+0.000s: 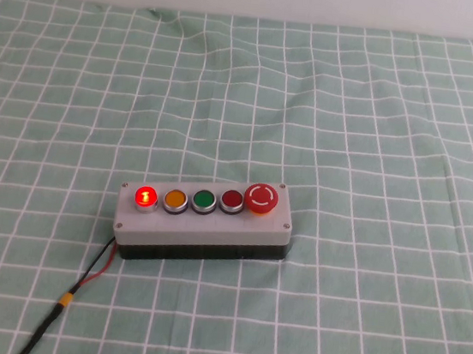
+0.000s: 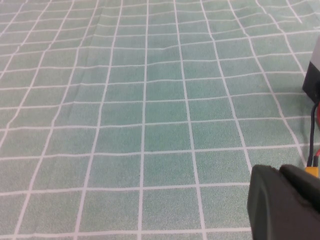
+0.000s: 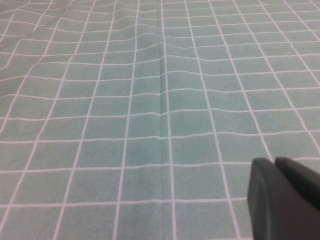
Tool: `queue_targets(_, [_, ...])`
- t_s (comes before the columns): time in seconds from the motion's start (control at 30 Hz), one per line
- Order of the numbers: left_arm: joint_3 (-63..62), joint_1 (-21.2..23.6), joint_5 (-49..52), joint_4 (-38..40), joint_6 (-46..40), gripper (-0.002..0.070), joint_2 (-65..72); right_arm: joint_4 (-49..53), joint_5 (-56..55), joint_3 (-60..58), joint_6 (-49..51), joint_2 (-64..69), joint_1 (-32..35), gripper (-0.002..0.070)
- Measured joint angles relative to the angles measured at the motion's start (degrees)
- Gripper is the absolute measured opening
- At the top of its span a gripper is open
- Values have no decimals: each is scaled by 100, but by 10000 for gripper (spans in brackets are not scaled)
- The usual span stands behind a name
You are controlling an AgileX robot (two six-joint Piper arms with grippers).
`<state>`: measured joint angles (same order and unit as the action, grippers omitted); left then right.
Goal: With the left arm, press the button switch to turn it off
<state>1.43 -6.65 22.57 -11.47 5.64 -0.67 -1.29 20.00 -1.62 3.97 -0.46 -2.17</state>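
The button switch (image 1: 144, 196) glows light red at the left end of the grey five-button box (image 1: 204, 229), which sits on the green checked cloth in the middle of the high view. Neither arm shows in the high view. My left gripper (image 2: 280, 172) is shut and empty, low over the cloth; a dark corner of the box (image 2: 312, 80) and its cable (image 2: 313, 135) lie just beyond it. My right gripper (image 3: 275, 162) is shut and empty over bare cloth.
Beside the glowing button stand a yellow button (image 1: 174, 199), a green button (image 1: 203, 200), a darker red button (image 1: 232, 200) and a large red mushroom button (image 1: 261, 198). A red-and-black cable (image 1: 85, 284) runs from the box's left end towards the front edge.
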Motion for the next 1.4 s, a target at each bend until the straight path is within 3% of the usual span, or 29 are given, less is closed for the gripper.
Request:
queue_targets(0.43, [0,0,-13,-11,0,-2,0,0,0,0,0,0,0,-17])
queue_targets(0.6, [10,0,-508,-18,0,-2,0,0,0,0,0,0,0,-17])
queue_targets(0.8, [9,0,-2569,-18,0,-2,0,0,0,0,0,0,0,-17])
queue_targets(1.03, [9,0,-5682,235,238,-2,0,0,0,0,0,0,0,-17])
queue_targets(1.13, [9,0,-6331,524,352,-2,-14,0,0,0,0,0,0,-17])
queue_targets(1.27, [-420,0,-6113,713,401,-2,-14,0,0,0,0,0,0,-17])
queue_targets(1.4, [-1195,0,-5230,752,421,-2,-14,0,0,0,0,0,0,-17])
